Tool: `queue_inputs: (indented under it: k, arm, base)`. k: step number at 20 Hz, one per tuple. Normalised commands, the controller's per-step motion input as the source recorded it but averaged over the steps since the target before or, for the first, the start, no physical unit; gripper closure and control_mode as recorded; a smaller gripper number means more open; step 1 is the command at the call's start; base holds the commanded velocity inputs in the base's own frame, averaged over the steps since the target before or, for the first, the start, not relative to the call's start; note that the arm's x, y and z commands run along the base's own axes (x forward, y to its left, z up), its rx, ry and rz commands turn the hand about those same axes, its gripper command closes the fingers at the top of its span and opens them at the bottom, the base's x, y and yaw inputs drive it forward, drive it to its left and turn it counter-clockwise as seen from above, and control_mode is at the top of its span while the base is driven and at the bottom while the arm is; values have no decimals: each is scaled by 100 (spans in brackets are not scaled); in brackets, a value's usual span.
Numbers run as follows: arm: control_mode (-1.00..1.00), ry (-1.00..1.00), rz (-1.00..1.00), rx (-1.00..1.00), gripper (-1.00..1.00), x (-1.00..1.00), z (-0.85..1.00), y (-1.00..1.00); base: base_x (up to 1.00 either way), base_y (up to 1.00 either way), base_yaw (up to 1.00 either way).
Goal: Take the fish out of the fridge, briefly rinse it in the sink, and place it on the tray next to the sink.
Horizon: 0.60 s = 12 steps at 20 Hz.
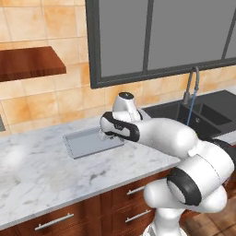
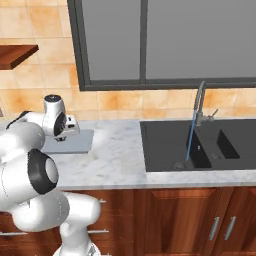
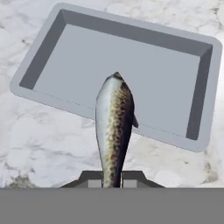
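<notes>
Fish (image 3: 113, 127) pinched between the closed gripper (image 3: 112, 180) tips, hanging over the tray (image 3: 199, 48) near rim. Beyond, tray bare on marble counter (image 1: 37, 170). Farther right, black sink (image 2: 165, 145) with faucet (image 2: 199, 102) running a thin water stream (image 2: 190, 140).

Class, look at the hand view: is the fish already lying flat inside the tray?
No. The fish is held in the tool, above the tray.
</notes>
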Motion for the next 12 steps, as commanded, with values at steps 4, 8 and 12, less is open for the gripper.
queue_inputs:
  k: [4, 8, 12]
  arm:
    - [-100, 0, 1, -4, 100, 65, -34, 17]
    - [-100, 0, 0, -7, 100, 67, -30, 28]
    - [-100, -1, 0, -5, 100, 60, -29, 24]
  base:
    - [0, 0, 0]
    - [0, 0, 0]
    - [0, 0, 0]
